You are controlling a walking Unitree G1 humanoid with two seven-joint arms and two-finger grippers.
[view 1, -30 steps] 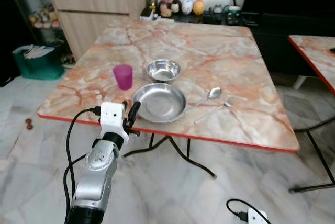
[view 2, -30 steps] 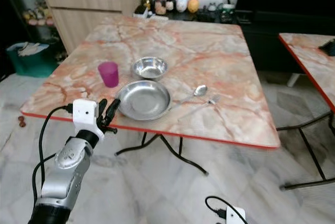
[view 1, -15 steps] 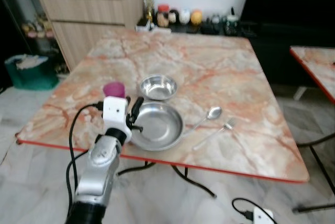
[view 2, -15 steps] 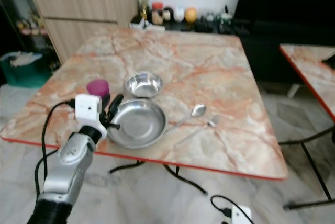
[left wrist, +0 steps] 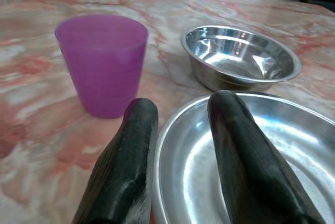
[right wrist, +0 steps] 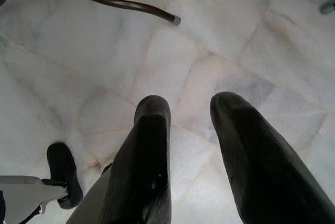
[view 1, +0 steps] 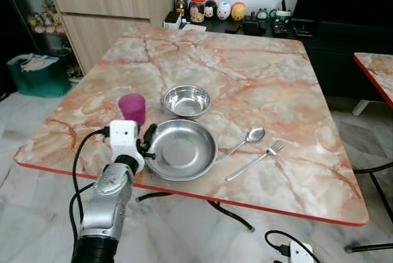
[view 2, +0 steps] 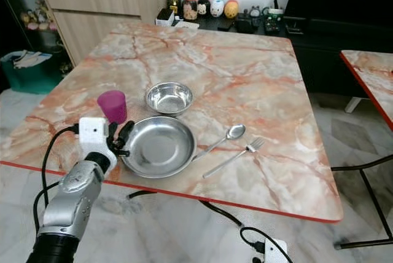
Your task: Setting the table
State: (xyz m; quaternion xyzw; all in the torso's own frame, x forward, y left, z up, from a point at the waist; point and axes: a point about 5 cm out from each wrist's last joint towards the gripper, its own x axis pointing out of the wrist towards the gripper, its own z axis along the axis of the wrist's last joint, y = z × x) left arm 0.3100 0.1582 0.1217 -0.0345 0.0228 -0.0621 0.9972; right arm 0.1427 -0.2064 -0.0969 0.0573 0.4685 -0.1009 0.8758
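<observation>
Cup point(view 1: 132, 107) stood on table point(view 1: 258, 72) at left, bowl point(view 1: 186, 100) beside it, plate point(view 1: 180, 149) in front, spoon point(view 1: 245, 139) and fork point(view 1: 255, 160) right of plate. Left gripper point(left wrist: 180, 116) spread, straddled plate's near rim per wrist view. Right gripper point(right wrist: 191, 111) spread, hung over floor point(right wrist: 220, 30).
</observation>
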